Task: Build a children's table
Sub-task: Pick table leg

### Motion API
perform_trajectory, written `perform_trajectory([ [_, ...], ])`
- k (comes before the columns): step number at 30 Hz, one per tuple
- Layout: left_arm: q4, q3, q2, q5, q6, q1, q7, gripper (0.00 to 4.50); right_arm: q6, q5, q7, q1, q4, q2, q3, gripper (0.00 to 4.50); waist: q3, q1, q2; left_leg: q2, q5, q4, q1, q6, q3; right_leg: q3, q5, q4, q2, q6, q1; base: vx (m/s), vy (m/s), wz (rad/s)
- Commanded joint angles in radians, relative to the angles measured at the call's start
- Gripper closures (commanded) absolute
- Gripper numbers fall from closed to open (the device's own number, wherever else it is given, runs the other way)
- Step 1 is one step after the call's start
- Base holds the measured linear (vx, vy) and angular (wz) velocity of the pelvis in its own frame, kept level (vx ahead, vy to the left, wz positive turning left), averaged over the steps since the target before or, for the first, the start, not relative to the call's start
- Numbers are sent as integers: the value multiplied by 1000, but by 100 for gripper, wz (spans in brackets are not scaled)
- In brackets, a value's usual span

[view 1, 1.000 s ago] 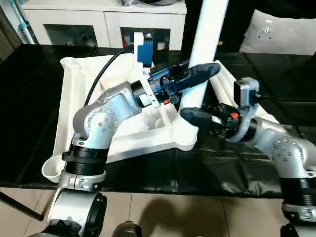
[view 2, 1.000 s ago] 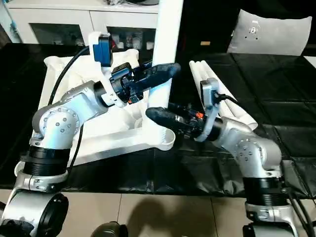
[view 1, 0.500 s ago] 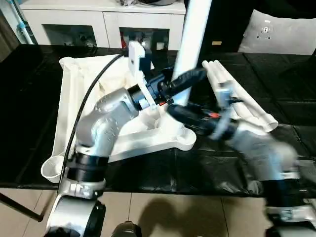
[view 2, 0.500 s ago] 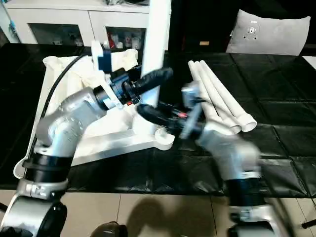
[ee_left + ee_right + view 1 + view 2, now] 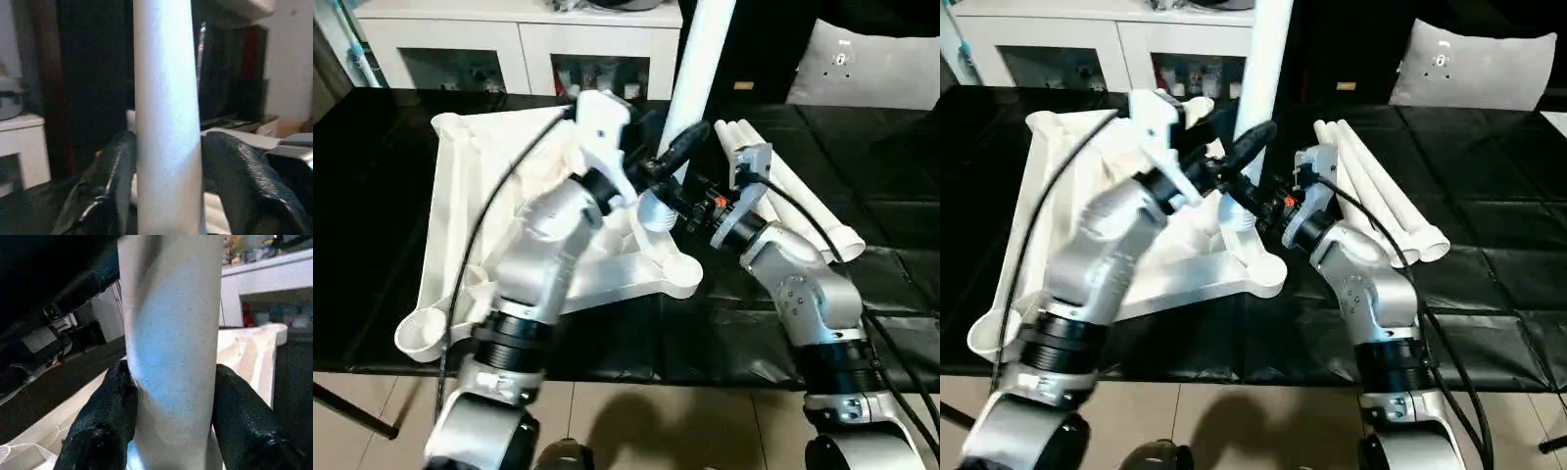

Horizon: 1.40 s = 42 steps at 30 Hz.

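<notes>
On the black worktop (image 5: 724,343) the tabletop (image 5: 460,196) lay ribs-up. Both pincers, right pincer (image 5: 168,426) lower and left pincer (image 5: 166,161) above, pinched the upright leg (image 5: 698,69) at the near corner socket (image 5: 677,266). Best to keep it vertical and press straight down. Three spare legs (image 5: 783,186) lay beyond.

A black-sheeted work table (image 5: 901,157) carries everything. On it lies the white tabletop (image 5: 460,196), upside down with its ribbed underside showing and round sockets at its corners; the near-left corner socket (image 5: 419,333) reaches the table's front edge. Just beside the tabletop, on the robot's right, three white legs (image 5: 783,186) lie side by side, touching one another, running from the far side toward the near right. The sheet shows creases near the front edge.
</notes>
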State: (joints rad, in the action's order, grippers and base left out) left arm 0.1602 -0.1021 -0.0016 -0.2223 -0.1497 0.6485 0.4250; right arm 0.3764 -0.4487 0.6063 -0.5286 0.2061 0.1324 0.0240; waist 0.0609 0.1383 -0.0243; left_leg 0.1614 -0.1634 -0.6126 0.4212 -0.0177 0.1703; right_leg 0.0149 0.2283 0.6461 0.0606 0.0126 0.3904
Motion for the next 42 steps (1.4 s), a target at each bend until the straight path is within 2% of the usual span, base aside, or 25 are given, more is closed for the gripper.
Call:
perform_trajectory([
  [1,23,-15,-11,27,17,1,-21,226,-28,17,-11,-17,-8,-5,-12,259,-83,-7,14,60,-88,64,-35,25,-19,-28,-44,-70,77,-200,-39,0,0,0],
  [7,51,-30,-14,52,42,9,-22,260,-45,32,-15,-19,2,-11,-15,259,-83,-7,13,61,-96,64,-36,25,-19,-29,-46,-69,77,-205,-38,0,0,0],
  [16,85,-17,-11,67,42,12,-44,265,-55,49,-11,-19,5,-10,-23,259,-84,-6,13,61,-91,63,-36,33,-19,-28,-59,-67,78,-215,-39,0,0,0],
  [20,94,10,-13,42,31,22,-50,265,-56,67,-17,-22,6,-4,-31,259,-84,-6,12,61,-87,63,-37,29,-19,-27,-63,-66,77,-218,-38,0,0,0],
  [22,96,32,-13,23,17,28,-52,265,-47,55,-6,-25,6,-2,-26,203,-84,-6,12,60,-88,62,-37,31,-18,-28,-69,-65,78,-223,-38,0,0,0],
  [28,94,85,-2,-70,-47,51,-6,265,5,-23,61,-29,-11,24,15,156,-84,-4,16,60,-82,60,-36,47,-17,-27,-67,-63,78,-234,-39,0,0,0],
  [31,91,113,6,-116,-84,66,18,265,51,-64,104,-24,-28,52,36,144,-84,-2,16,58,-72,58,-37,55,-17,-27,-73,-63,77,-236,-40,0,0,0],
  [34,90,136,7,-152,-112,75,26,265,94,-106,140,-18,-49,76,53,111,-84,1,18,59,-65,57,-37,64,-17,-27,-80,-62,78,-241,-40,0,0,0],
  [35,85,152,10,-192,-150,80,41,265,138,-161,151,-22,-55,91,91,99,-83,0,19,59,-70,58,-37,64,-16,-26,-69,-63,77,-244,-39,0,0,0],
  [36,85,153,10,-194,-152,80,42,265,141,-165,152,-22,-55,91,93,99,-83,3,18,59,-77,58,-39,64,-16,-26,-52,-65,79,-248,-39,0,0,0],
  [40,34,153,23,-275,-232,65,128,265,236,-291,128,-51,-31,114,207,59,-82,4,19,57,-71,59,-38,57,-14,-25,-23,-66,79,-254,-39,0,0,0],
  [42,22,151,23,-288,-244,62,142,265,247,-301,139,-49,-35,126,213,49,-82,3,18,58,-75,59,-37,52,-14,-24,-14,-68,78,-250,-39,0,0,0],
])
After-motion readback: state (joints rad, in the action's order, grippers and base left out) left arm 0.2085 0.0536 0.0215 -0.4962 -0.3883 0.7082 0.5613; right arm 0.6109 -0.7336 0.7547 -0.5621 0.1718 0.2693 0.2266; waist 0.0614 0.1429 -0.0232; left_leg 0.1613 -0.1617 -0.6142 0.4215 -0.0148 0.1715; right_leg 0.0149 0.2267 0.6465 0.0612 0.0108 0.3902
